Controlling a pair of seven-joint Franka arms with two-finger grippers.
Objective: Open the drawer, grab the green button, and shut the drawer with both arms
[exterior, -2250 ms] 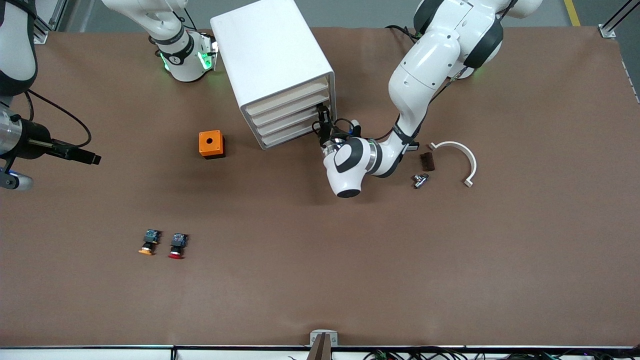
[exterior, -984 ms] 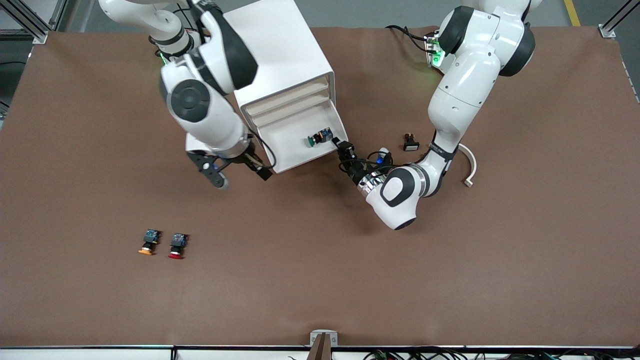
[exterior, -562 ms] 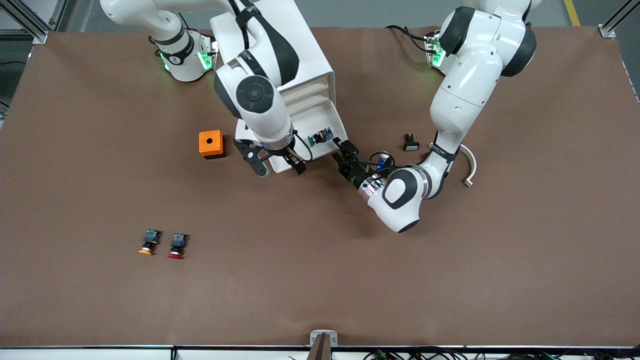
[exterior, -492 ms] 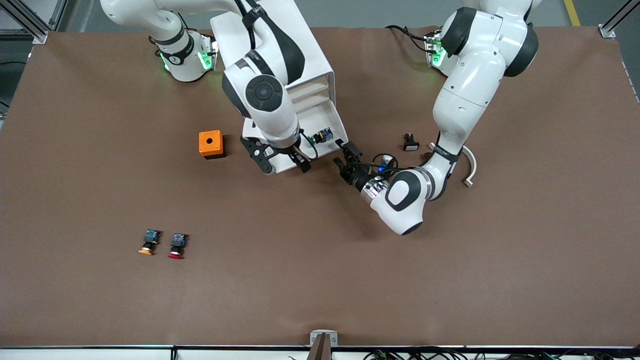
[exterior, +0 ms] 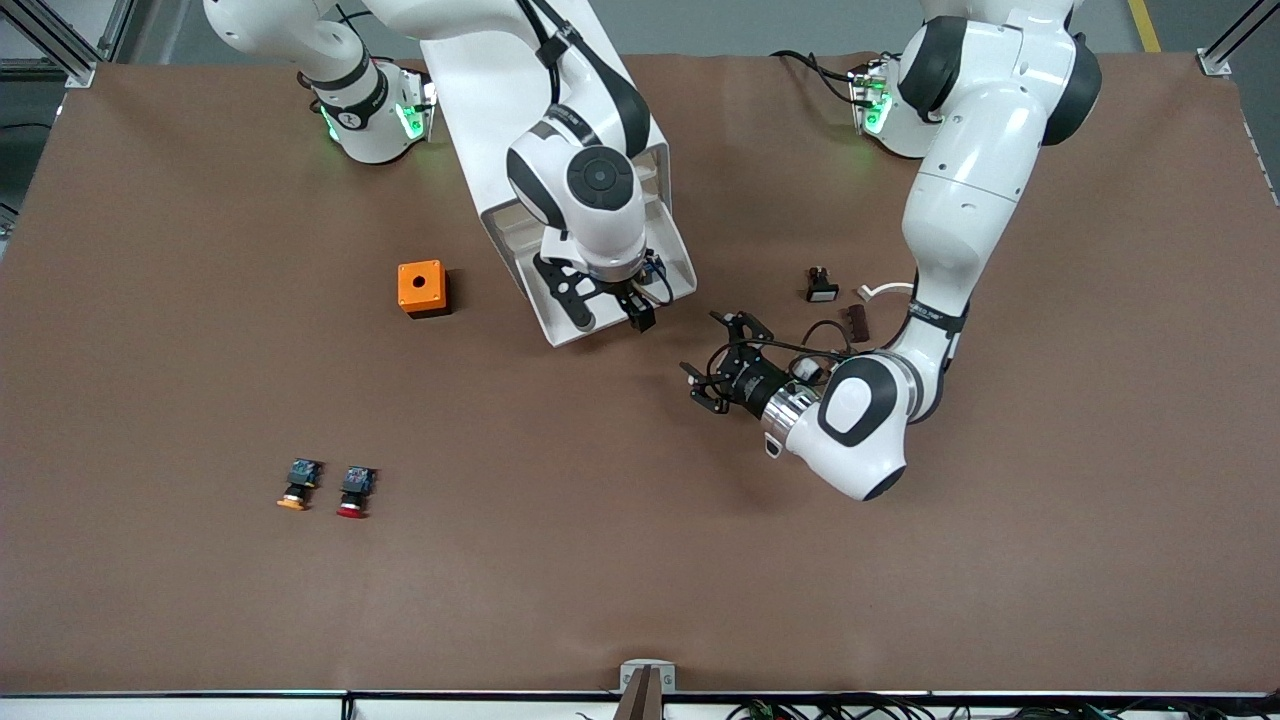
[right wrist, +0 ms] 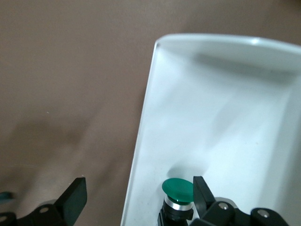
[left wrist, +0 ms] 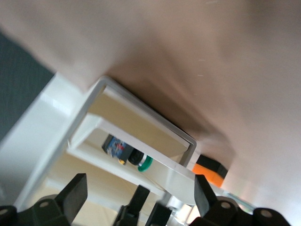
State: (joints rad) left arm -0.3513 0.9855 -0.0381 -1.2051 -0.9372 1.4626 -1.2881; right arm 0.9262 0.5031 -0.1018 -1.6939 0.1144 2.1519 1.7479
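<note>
The white cabinet (exterior: 520, 90) has a drawer (exterior: 685, 275) pulled out. The green-capped button lies in it, mostly hidden under the right hand in the front view; only its blue-grey rear (exterior: 655, 268) shows. My right gripper (exterior: 608, 312) is open just above the drawer, and in the right wrist view (right wrist: 138, 197) the green cap (right wrist: 178, 187) sits between its fingers, close to one finger (right wrist: 200, 193). My left gripper (exterior: 712, 360) is open and empty over the bare table, apart from the drawer's front. The left wrist view (left wrist: 138, 195) shows the button (left wrist: 141, 162) in the drawer (left wrist: 141, 136).
An orange box (exterior: 422, 288) stands beside the cabinet toward the right arm's end. Orange-capped (exterior: 295, 484) and red-capped (exterior: 354, 492) buttons lie nearer the front camera. A small black part (exterior: 820, 285), a brown piece (exterior: 856, 322) and a white curved piece (exterior: 885, 290) lie by the left arm.
The left gripper pulled the drawer out, let go and drew back over the table. The right arm swung in from its end and lowered its open gripper over the button.
</note>
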